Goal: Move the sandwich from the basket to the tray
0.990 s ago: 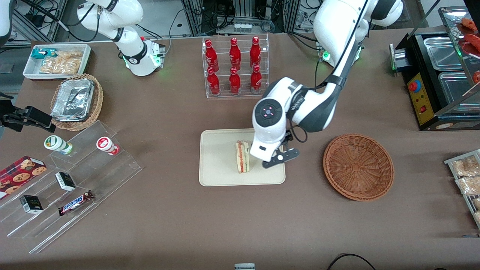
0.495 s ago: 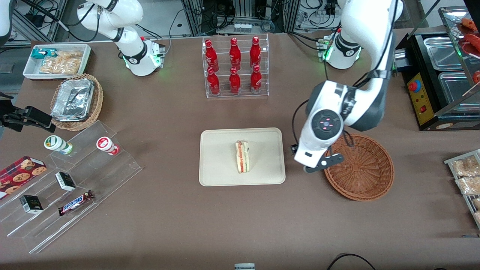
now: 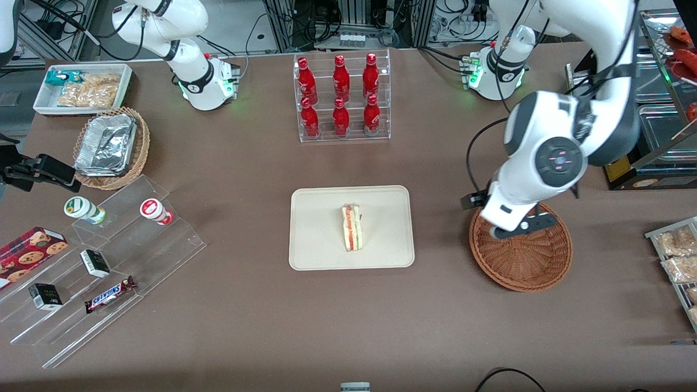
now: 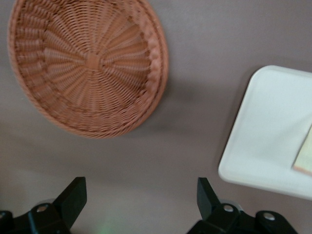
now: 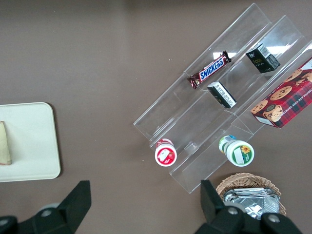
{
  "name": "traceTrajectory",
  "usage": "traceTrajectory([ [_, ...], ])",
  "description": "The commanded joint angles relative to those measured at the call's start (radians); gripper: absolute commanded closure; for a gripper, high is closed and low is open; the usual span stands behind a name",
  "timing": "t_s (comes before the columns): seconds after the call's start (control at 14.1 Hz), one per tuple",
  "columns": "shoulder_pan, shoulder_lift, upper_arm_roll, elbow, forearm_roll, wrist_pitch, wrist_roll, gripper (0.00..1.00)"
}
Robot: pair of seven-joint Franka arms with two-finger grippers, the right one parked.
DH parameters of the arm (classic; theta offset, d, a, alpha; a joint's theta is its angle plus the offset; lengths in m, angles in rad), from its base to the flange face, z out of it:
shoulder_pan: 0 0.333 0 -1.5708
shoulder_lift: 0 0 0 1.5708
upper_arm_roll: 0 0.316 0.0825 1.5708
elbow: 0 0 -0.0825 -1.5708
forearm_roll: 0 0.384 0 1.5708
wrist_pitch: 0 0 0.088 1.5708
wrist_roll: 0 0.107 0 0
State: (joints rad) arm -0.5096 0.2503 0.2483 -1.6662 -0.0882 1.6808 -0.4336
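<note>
sandwich [image 3: 352, 227] is seen lying mid-tray [image 3: 321, 256], so placement is judged done | basket [image 3: 521, 261] is seen emptied | gripper [image 3: 521, 227] is held above basket, released, nothing held

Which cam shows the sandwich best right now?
Front view: the whole sandwich lies on the tray, filling edge visible. Both wrist views catch only a cropped sliver of it. The open gripper hangs over the basket.

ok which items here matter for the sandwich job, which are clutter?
Job:
sandwich, on the tray
basket, empty
gripper, open, above the basket

Clutter:
red bottles rack
foil containers
Snickers bar
cookie box
</note>
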Motion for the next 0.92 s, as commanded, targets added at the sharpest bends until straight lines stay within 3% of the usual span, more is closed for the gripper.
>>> traceTrajectory([
  [0.0, 0.159, -0.113, -0.110, -0.033, 0.015, -0.079, 0.129, 0.00],
  [0.21, 0.382, -0.189, -0.298, -0.033, 0.087, -0.167, 0.245, 0.00],
  [0.57, 0.543, -0.264, -0.365, -0.033, 0.094, -0.201, 0.473, 0.00],
  [0.85, 0.612, -0.279, -0.406, -0.003, 0.128, -0.152, 0.480, 0.00],
])
